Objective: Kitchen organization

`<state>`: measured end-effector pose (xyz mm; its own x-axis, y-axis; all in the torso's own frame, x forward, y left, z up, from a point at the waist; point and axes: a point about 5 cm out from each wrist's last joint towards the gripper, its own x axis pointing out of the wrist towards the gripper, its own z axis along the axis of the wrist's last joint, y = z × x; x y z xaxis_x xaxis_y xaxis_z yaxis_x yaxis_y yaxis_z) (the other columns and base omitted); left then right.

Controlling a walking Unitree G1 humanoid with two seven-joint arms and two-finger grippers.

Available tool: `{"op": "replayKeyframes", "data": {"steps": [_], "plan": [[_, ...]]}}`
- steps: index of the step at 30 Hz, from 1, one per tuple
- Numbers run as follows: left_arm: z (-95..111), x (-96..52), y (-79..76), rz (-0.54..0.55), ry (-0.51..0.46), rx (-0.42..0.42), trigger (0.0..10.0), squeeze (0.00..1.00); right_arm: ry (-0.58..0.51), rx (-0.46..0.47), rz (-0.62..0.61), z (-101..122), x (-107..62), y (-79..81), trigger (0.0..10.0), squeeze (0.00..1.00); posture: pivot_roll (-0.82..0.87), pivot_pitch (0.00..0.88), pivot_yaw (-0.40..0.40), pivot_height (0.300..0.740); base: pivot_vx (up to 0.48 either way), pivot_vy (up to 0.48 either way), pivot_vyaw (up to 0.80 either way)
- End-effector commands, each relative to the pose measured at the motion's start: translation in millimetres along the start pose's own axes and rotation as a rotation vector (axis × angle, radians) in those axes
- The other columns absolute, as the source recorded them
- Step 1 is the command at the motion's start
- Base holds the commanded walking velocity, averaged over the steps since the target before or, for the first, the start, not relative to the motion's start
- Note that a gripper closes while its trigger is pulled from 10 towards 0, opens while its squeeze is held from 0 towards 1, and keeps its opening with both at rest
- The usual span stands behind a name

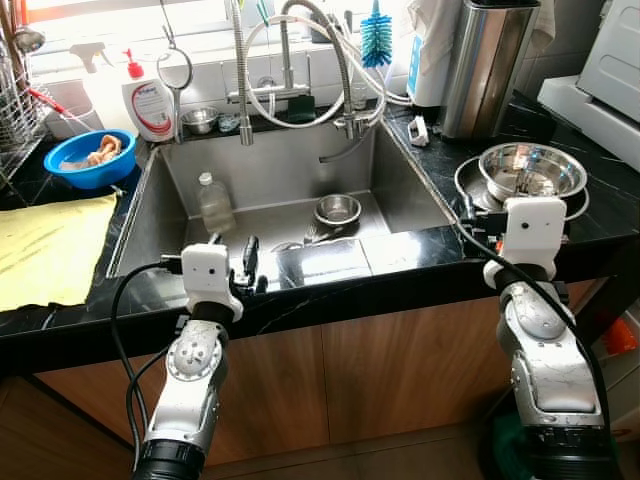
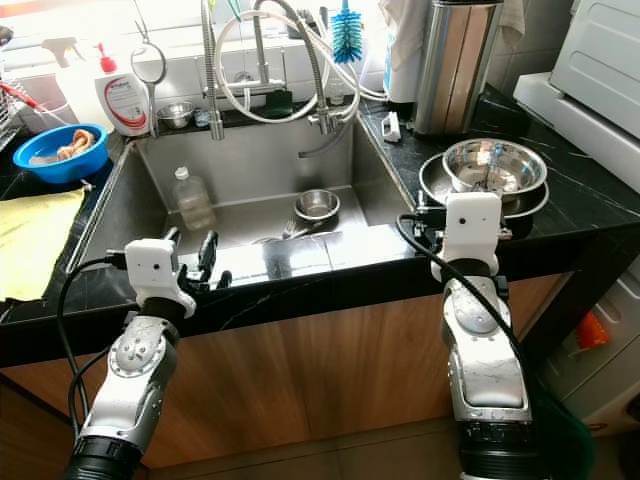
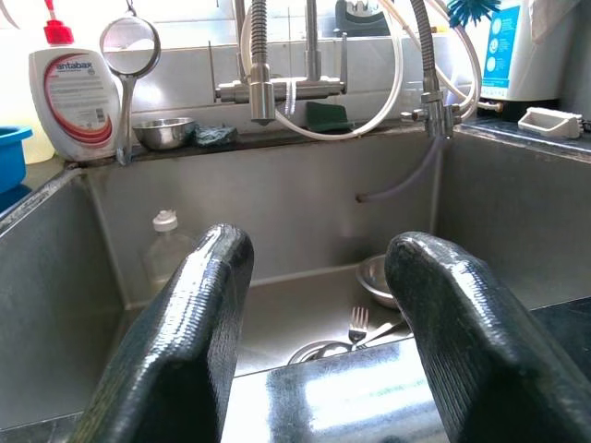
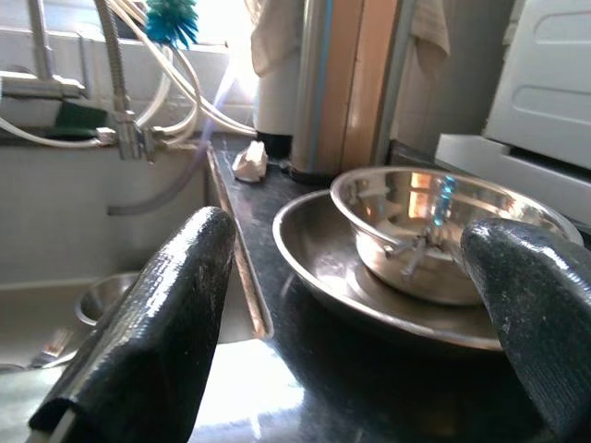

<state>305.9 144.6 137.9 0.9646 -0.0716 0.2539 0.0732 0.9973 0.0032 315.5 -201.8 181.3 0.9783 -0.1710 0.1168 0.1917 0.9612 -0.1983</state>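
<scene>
My left gripper (image 3: 319, 268) is open and empty, hovering over the front rim of the steel sink (image 1: 290, 165). In the basin are a small steel bowl (image 1: 338, 209), a clear plastic bottle (image 1: 214, 204) standing at the back left, and a fork (image 3: 357, 324) next to a round lid or plate. My right gripper (image 4: 360, 249) is open wide at the black counter's front right. Just beyond it, a steel bowl (image 1: 532, 170) sits on a wide steel plate (image 1: 468, 186). The gripper touches neither.
A blue bowl (image 1: 90, 158) and a yellow cloth (image 1: 50, 245) lie on the left counter. A soap bottle (image 1: 150, 100), a hanging strainer (image 1: 175, 70), faucet hoses (image 1: 300, 60), a blue brush (image 1: 376, 38) and a tall steel canister (image 1: 487, 65) line the back. A white appliance (image 1: 610, 70) stands far right.
</scene>
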Motion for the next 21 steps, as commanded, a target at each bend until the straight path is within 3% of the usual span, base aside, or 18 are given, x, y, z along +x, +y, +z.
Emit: {"op": "replayKeyframes", "data": {"steps": [1, 21], "plan": [[0.3, 0.4, 3.2, 0.013, -0.001, 0.024, 10.0, 0.0, 0.026, 0.012, -0.039, -0.8, 4.4, -5.1, 10.0, 0.0, -0.18, 0.0, 0.079, 0.74, 0.0, 0.0, 0.0], [0.8, 1.2, 3.8, 0.022, -0.005, 0.019, 10.0, 0.0, 0.007, 0.015, -0.038, 7.1, 12.7, -8.8, 10.0, 0.0, -0.18, 0.0, 0.076, 0.74, 0.0, 0.0, 0.0]]}}
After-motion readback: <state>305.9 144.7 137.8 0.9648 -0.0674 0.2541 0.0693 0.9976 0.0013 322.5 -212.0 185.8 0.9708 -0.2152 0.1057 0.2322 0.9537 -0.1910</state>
